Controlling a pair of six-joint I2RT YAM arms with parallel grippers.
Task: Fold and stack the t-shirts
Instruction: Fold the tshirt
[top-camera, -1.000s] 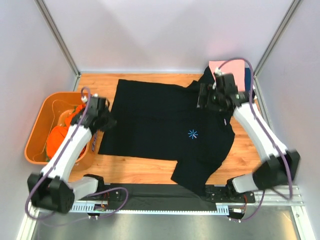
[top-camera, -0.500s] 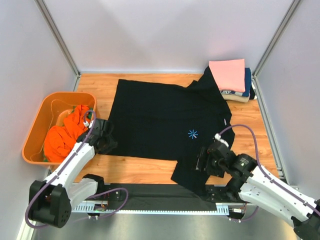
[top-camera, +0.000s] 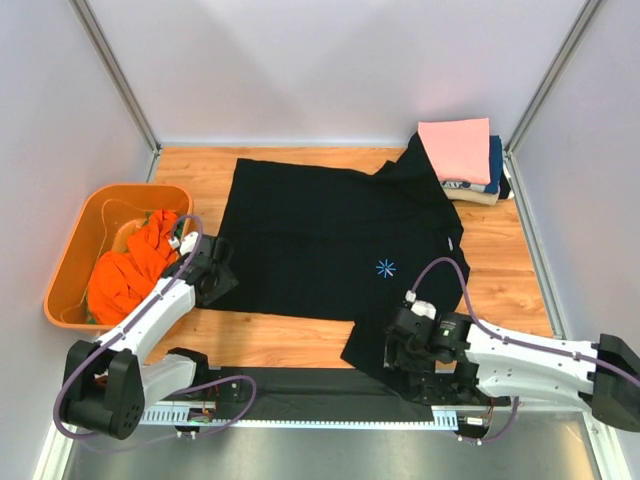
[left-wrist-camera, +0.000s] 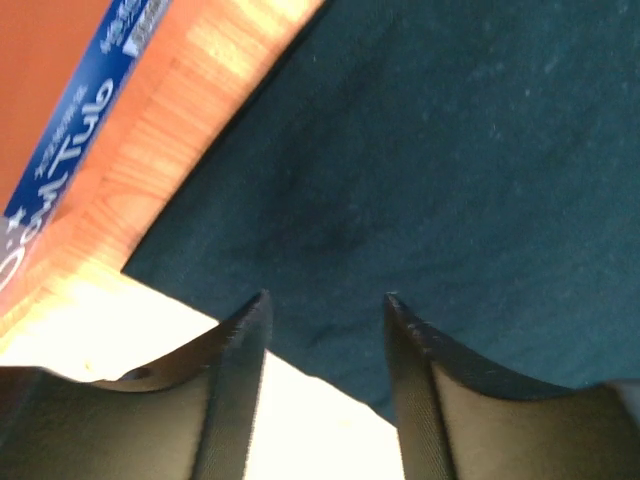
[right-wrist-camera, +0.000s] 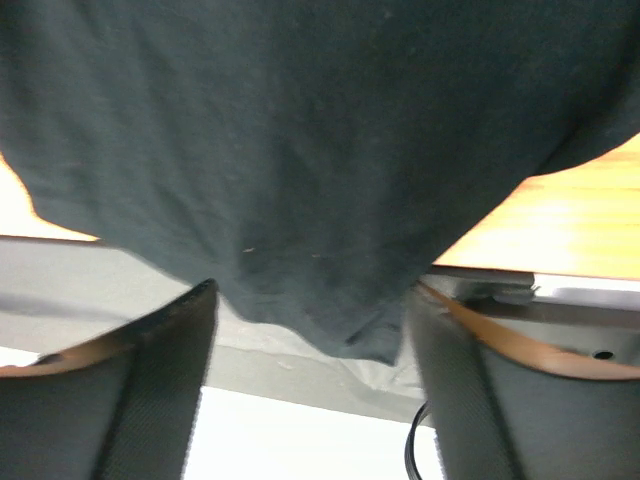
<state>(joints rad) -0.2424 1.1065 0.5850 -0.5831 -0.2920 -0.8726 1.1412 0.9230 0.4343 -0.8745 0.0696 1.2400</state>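
Two grippers, jaws apart and empty: left gripper (left-wrist-camera: 326, 297) over the near-left corner of the black t-shirt (top-camera: 320, 240), right gripper (right-wrist-camera: 310, 288) over its near sleeve; shirt spread flat on the table (top-camera: 510, 270).

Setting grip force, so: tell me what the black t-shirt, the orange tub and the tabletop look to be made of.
Black t-shirt: soft matte cloth; it wrinkles and drapes over the near edge. Orange tub: probably moulded plastic, smooth, faintly glossy, with a rigid rounded rim. Table: wood or wood-look laminate; grain shows, which one is unclear.
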